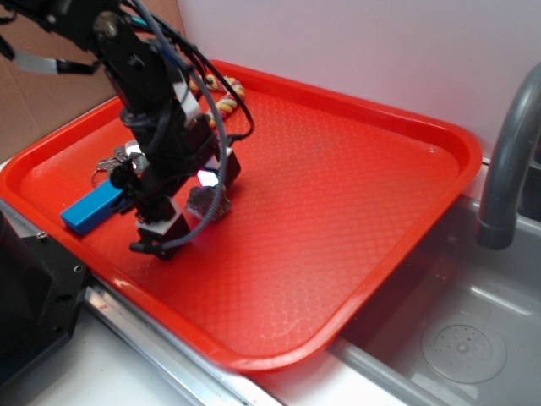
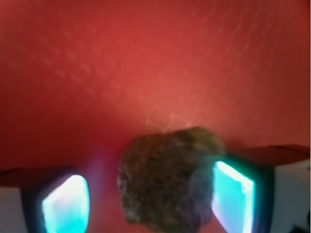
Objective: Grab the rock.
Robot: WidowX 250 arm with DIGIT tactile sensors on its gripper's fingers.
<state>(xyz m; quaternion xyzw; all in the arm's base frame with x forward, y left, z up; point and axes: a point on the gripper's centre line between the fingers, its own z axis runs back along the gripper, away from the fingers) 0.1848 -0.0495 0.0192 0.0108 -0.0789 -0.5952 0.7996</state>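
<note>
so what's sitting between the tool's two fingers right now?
The rock, touching the right-hand pad, with a gap to the other; the wrist view shows it.

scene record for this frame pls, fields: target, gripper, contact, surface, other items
target: rock, between the fingers, on the tray
gripper: gripper down at the tray, jaws open
contact: right pad at the rock's edge; left pad apart from it
surface: red tray beside a sink
other items: blue block, keys behind the arm

Exterior view high, angled down across red tray (image 1: 355, 169), wrist view close above it, both sharing rock (image 1: 203, 203)
</note>
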